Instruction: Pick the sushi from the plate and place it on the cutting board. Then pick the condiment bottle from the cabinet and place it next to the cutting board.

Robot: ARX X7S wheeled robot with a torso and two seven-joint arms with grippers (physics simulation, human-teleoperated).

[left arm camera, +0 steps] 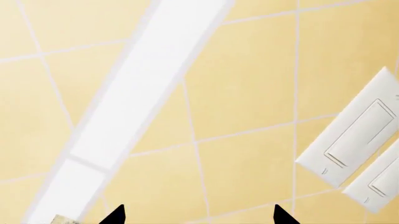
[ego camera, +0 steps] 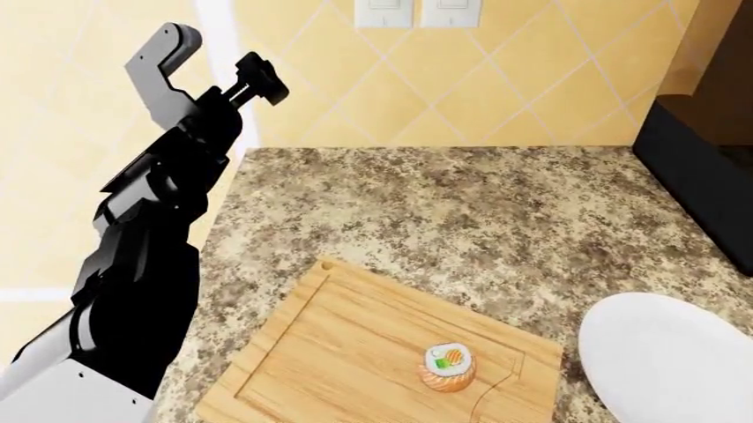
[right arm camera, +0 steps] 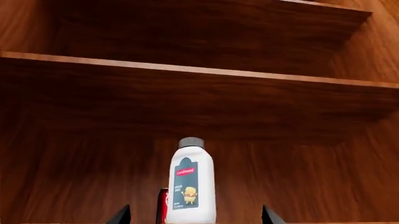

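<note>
Presently the sushi [ego camera: 447, 367] sits on the cutting board [ego camera: 341, 352], near the board's right end beside the curved line, rice face upward and its short axis vertical. The board lies on the speckled stone surface [ego camera: 471, 211] at the near edge, its long axis skewed so that one corner points toward the back wall. Just beside the board's right end, the plate [ego camera: 676, 361] rests at the near right corner of the surface, apart from the board.

In the right wrist view, the condiment bottle [right arm camera: 191, 184] stands upright on a wooden cabinet shelf [right arm camera: 199, 70], cap up, label facing the camera, long axis vertical. A red item [right arm camera: 163, 205] stands close against it, possibly a can; too little shows to say. The right claw [right arm camera: 196, 217] is spread wide, tips either side of the bottle, not touching it.

The left claw [left arm camera: 198, 215] is released, holding nothing, raised toward the tiled wall [left arm camera: 249, 93] near two light switches [left arm camera: 355, 140].
</note>
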